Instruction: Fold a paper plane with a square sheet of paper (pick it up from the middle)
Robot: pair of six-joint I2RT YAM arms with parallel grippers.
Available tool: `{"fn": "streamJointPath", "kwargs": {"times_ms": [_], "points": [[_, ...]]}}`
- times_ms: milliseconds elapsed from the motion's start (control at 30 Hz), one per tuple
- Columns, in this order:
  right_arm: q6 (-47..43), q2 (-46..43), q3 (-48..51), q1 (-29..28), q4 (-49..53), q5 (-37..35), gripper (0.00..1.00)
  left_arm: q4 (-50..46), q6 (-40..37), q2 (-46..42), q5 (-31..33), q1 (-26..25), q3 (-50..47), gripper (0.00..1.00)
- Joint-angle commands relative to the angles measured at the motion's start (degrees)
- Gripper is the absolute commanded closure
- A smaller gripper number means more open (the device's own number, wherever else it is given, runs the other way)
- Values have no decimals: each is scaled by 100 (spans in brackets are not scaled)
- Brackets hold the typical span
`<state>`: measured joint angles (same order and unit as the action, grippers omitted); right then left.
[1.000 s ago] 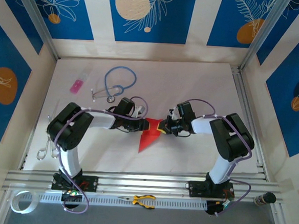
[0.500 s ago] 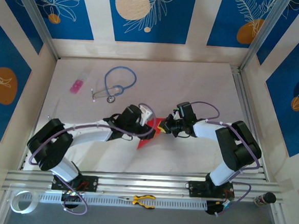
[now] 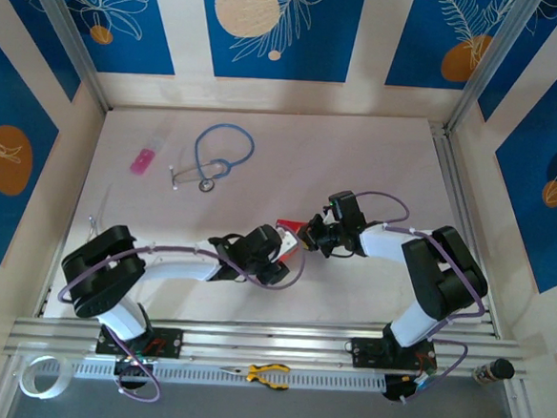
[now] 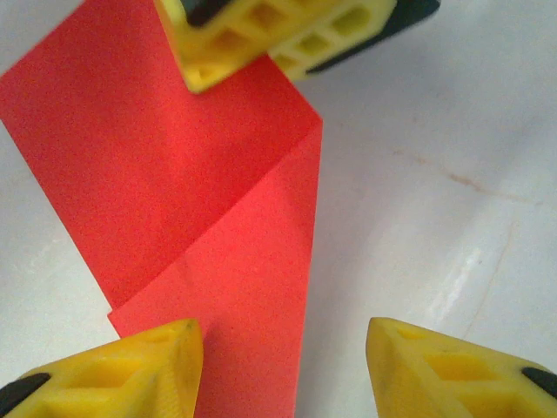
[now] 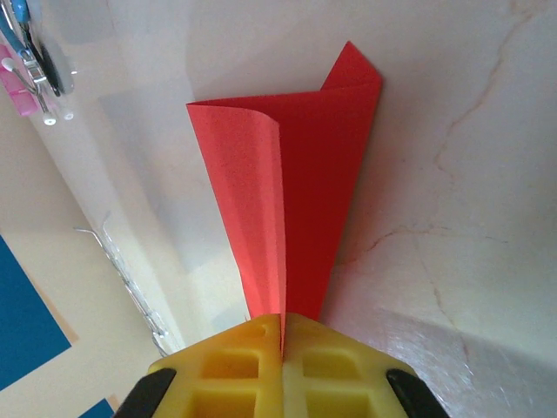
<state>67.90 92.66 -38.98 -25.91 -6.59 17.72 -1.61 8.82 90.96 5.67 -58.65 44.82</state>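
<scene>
Mid-fold, flap not yet flattened.
Left gripper [image 4: 283, 366], jaws apart, hovers over the part-folded red paper [image 4: 174, 174] at mid-table; just beyond, right gripper [image 5: 282, 335] is clamped on its narrow end. Next: left probably presses the crease.

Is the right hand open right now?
No, the right hand has its yellow fingers pressed together on the narrow end of the folded red paper.

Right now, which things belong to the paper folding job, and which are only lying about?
Job: folded red paper, right fingers shut on it, left fingers open over it.
Lying about: stethoscope, small pink item, yellow-handled pliers.
</scene>
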Motion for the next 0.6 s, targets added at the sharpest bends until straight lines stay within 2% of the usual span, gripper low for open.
{"fn": "streamJointPath", "kwargs": {"times_ms": [0, 367, 567], "points": [[119, -143, -61, -28, 105, -7, 98, -190, -146, 161, 382, -169, 106, 48], [161, -189, -51, -19, 83, 8, 98, -353, 98, 502, 1451, -523, 271, 58], [154, -187, -36, -21, 103, 12, 98, -343, 76, 487, 1615, -559, 265, 66]]}}
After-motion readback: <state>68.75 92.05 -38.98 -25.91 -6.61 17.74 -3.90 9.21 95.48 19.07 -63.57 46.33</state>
